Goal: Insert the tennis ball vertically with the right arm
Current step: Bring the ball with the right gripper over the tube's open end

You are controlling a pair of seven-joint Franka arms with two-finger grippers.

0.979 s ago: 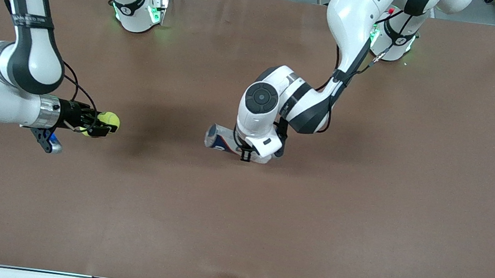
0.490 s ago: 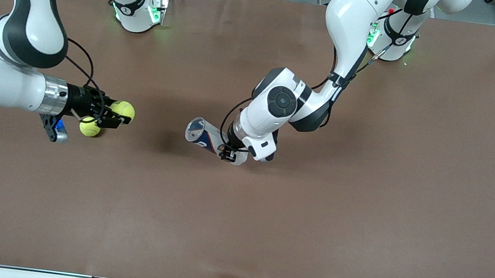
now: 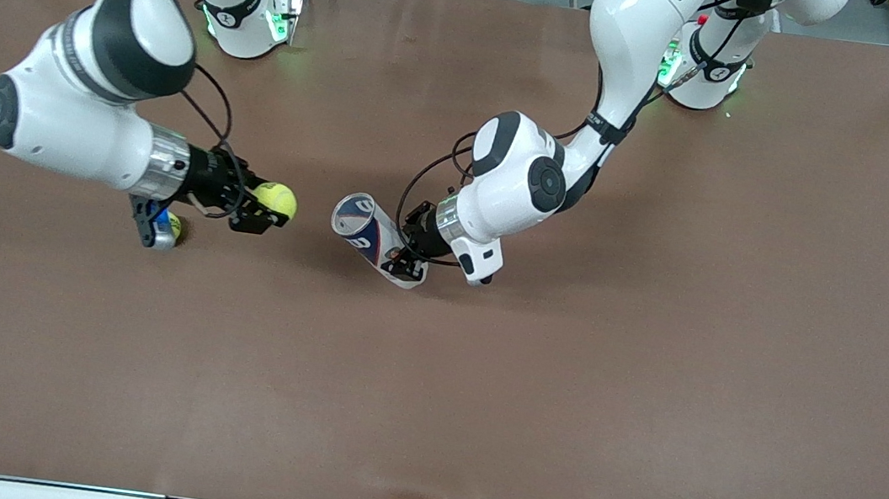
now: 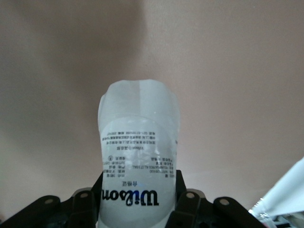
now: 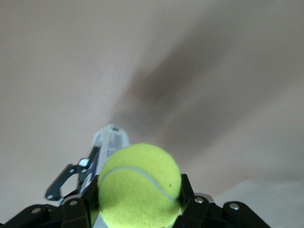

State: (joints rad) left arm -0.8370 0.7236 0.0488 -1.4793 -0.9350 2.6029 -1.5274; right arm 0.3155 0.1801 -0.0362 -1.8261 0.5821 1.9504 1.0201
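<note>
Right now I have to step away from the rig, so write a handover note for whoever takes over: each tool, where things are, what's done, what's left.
Right tool: shut on the yellow-green felt tennis ball, in the air over the brown table.
Left tool: shut on the clear plastic ball can with the blue-and-white label, tilted, open end toward the ball.
A second yellow-green tennis ball lies on the table under the right wrist.
Done: ball and can both gripped.
Left: insert the ball.

- Two fuzzy yellow-green tennis balls: one held up in the air, one on the table.
- One clear plastic ball tube with a blue and white label.
- Two white robot arms with black joints.
- One flat brown table.
</note>
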